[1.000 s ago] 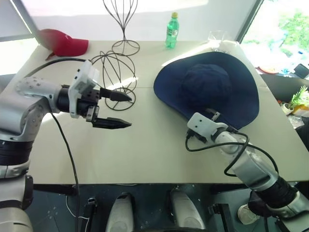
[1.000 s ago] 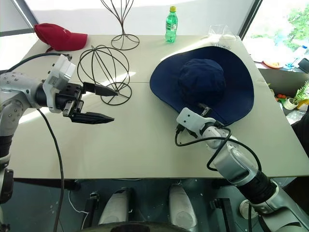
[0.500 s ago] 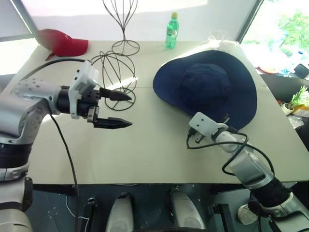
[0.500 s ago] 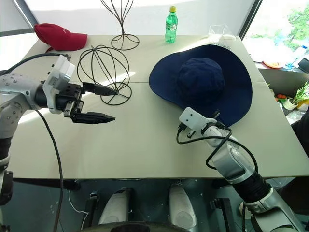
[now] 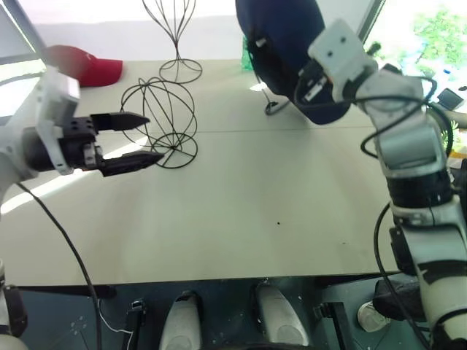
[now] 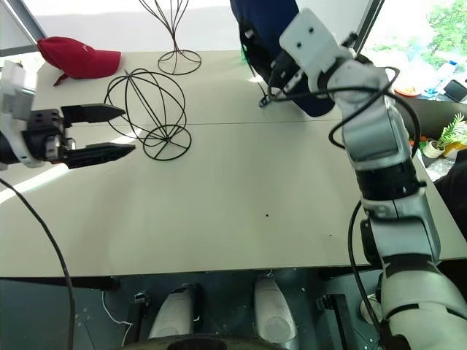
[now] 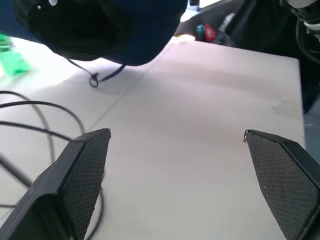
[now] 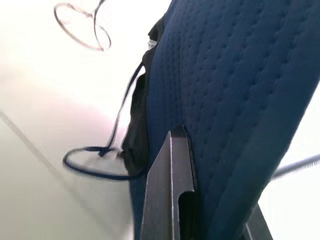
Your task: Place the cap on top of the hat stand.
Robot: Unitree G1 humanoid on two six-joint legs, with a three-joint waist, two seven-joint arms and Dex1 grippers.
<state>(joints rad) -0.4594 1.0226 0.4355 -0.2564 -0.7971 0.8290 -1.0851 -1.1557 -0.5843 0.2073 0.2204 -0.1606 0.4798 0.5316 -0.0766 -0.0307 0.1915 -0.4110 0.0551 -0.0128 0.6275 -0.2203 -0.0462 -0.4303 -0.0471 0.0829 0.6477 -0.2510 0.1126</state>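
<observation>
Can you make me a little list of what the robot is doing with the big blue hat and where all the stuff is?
cap: lifted off the table, hanging from the right end effector, chin cord dangling
right end effector: shut on the cap's brim
left end effector: open, holding nothing, beside the hat stand
hat stand: on the table, nothing on it yet
taller wire stand: behind it
red cap: far left corner of the table
green bottle: partly hidden behind the cap

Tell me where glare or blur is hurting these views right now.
Left eye view: window glare whitens the far edge of the table. Left wrist view: the green bottle is blurred. Right wrist view: bright wash beside the cap, its chin cord smeared.
</observation>
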